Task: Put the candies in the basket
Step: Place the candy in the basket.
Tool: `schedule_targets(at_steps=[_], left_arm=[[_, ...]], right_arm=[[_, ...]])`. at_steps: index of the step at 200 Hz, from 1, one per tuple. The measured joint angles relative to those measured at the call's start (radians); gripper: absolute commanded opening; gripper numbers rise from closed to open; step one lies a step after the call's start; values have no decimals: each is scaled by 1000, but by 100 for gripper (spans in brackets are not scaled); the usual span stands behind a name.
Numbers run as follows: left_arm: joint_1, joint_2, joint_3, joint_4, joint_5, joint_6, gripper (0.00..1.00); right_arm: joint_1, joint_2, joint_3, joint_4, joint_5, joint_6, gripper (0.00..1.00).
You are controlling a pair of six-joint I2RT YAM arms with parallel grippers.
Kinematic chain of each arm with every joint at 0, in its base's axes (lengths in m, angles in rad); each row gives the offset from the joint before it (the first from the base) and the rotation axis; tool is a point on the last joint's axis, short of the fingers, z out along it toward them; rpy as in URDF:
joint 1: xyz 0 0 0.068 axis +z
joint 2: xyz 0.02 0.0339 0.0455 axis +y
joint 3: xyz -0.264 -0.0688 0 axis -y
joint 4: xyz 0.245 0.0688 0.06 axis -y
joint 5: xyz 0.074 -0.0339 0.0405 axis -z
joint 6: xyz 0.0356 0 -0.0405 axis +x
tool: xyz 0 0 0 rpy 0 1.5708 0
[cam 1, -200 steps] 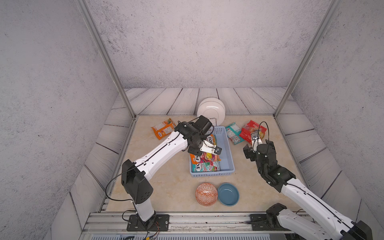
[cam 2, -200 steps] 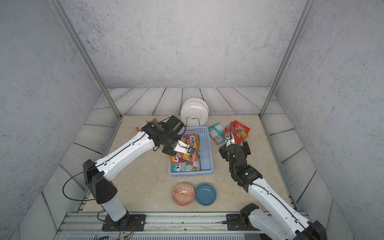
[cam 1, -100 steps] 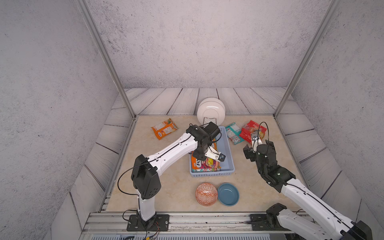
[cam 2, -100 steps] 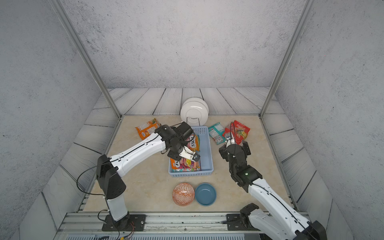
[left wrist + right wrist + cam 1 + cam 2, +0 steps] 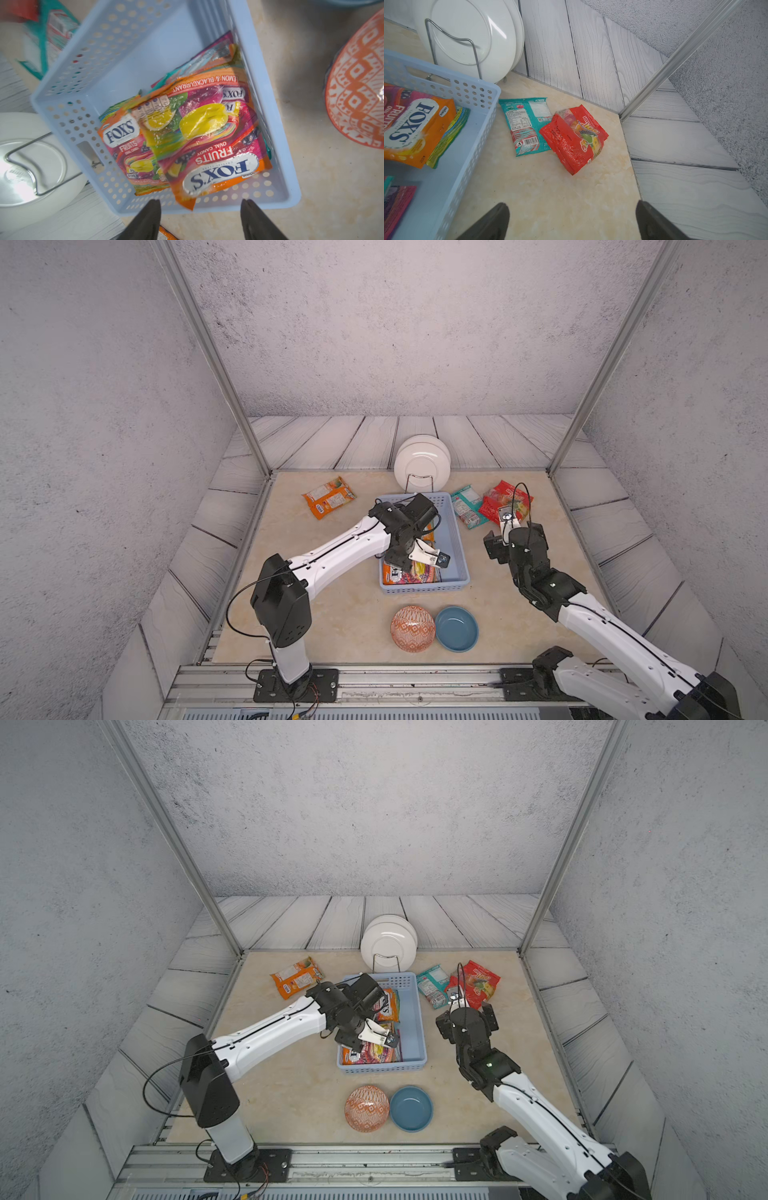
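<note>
The left gripper (image 5: 199, 216) hangs over the basket (image 5: 451, 526), jaws apart, nothing between them. The right gripper (image 5: 573, 222) stands over bare table (image 5: 332, 614) just right of the basket, jaws wide and empty.

In both top views the left gripper hides part of the basket's load. The left wrist view uncovers it: 2 FOX'S bags (image 5: 199, 128) lie face up and overlapping, with edges of further bags beneath. The full number in the basket cannot be told.

3 candy bags lie on the table outside the basket. 1 orange bag (image 5: 328, 498) is to its left, shown in the top views but not in the right wrist view. 1 teal bag (image 5: 527, 124) and 1 red bag (image 5: 573, 139) are to its right, the red overlapping the teal's edge.

Also present: 2 white plates (image 5: 422, 462) upright in 1 wire rack (image 5: 476, 58), and 1 patterned bowl (image 5: 412, 628) beside 1 blue bowl (image 5: 456, 628).
</note>
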Motion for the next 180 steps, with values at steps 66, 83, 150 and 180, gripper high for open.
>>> schedule_targets(at_steps=[66,83,150,180], left_arm=[[97,-233,-34,108,55,-171,90],[147,-274,-51,117,81,-234,90],[379,-452,-180,197,215,-519,96],[491,-522,-244,225,301,-642,99]], right_arm=[[0,-7,0,-10,-85,-1,99],[0,-15,0,-21,-124,-1,98],[0,10,84,-97,-265,48,88],[3,64,154,-147,-346,117,83]])
